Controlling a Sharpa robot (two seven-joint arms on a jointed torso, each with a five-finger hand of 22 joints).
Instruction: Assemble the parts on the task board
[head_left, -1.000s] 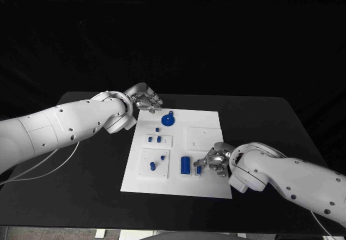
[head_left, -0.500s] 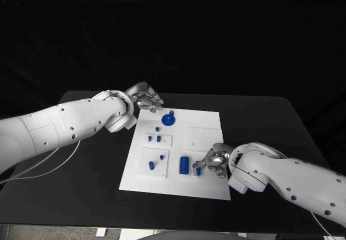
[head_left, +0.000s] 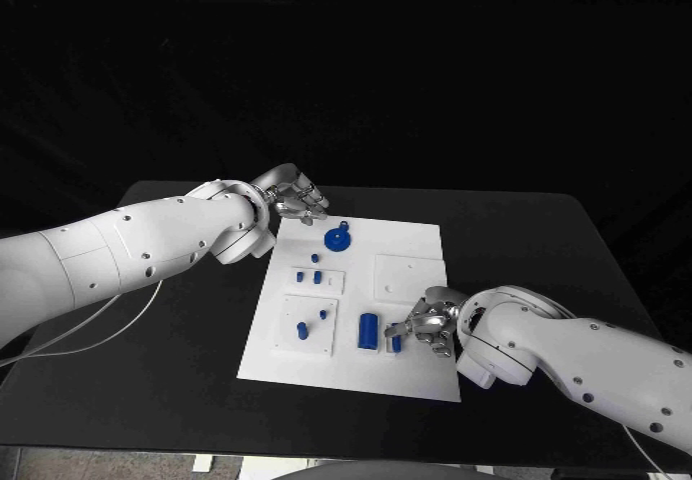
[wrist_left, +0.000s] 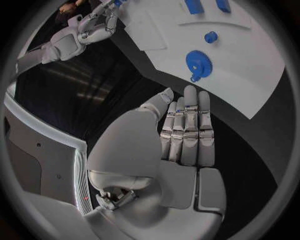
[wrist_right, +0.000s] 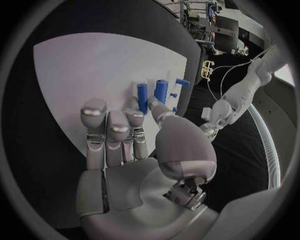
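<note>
The white task board (head_left: 411, 245) lay mid-table on the black table (head_left: 548, 230). The left hand (head_left: 294, 198) was held at its far left corner, near a blue gear (head_left: 338, 239). The right hand (head_left: 427, 322) was poised just beside a blue cylinder (head_left: 371, 331).

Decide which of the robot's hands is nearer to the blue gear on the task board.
Left. The left hand hovers just beyond the blue gear at the board's far edge; the right hand is at the near end.
</note>
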